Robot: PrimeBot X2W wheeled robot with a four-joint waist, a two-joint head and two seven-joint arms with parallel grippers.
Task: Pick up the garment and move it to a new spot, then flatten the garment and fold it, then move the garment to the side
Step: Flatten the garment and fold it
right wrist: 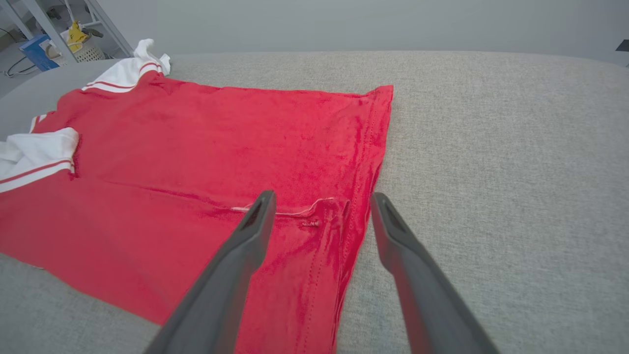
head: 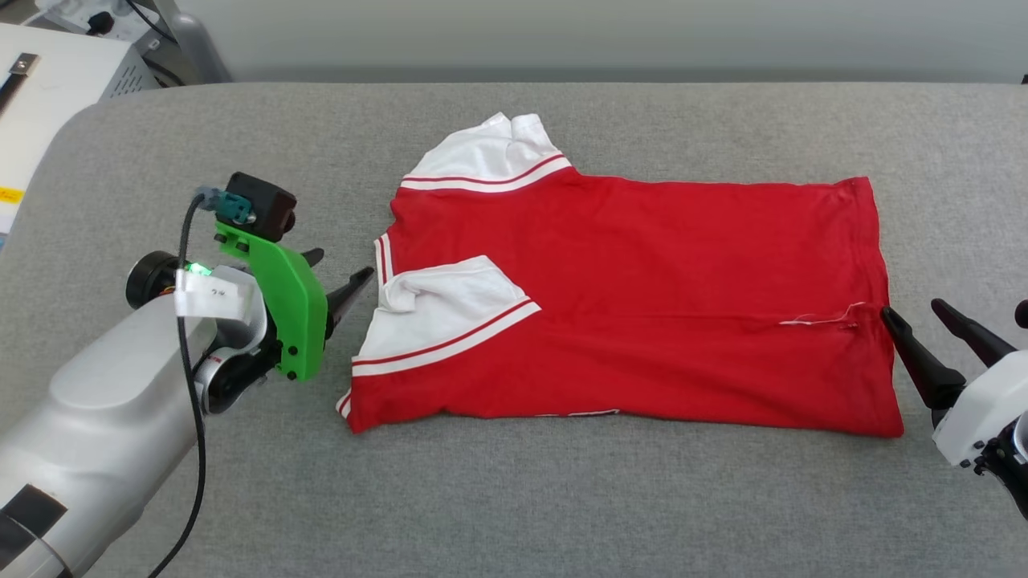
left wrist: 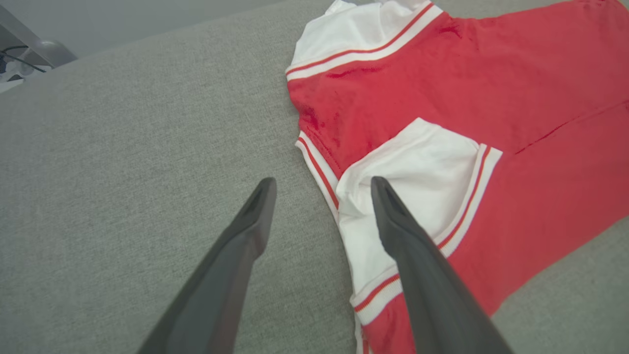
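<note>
The left gripper [head: 344,265] sits at 9 o'clock in the head view. Its silver forearm [head: 104,417] reaches in from 8 o'clock, with a green wrist bracket [head: 281,301] behind the fingers [head: 347,295]. These point toward 2 o'clock, spread apart. The right gripper [head: 911,307] sits at 3 o'clock, its fingers aimed toward 10 o'clock, likewise spread and gripping nothing.

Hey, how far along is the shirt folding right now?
The garment lies flat on the grey surface with its near side and sleeve folded over the body, so one lengthwise fold looks done. Nothing is in hand: left gripper and right gripper stand open at its ends. Left: likely another fold, then moving it aside.
</note>
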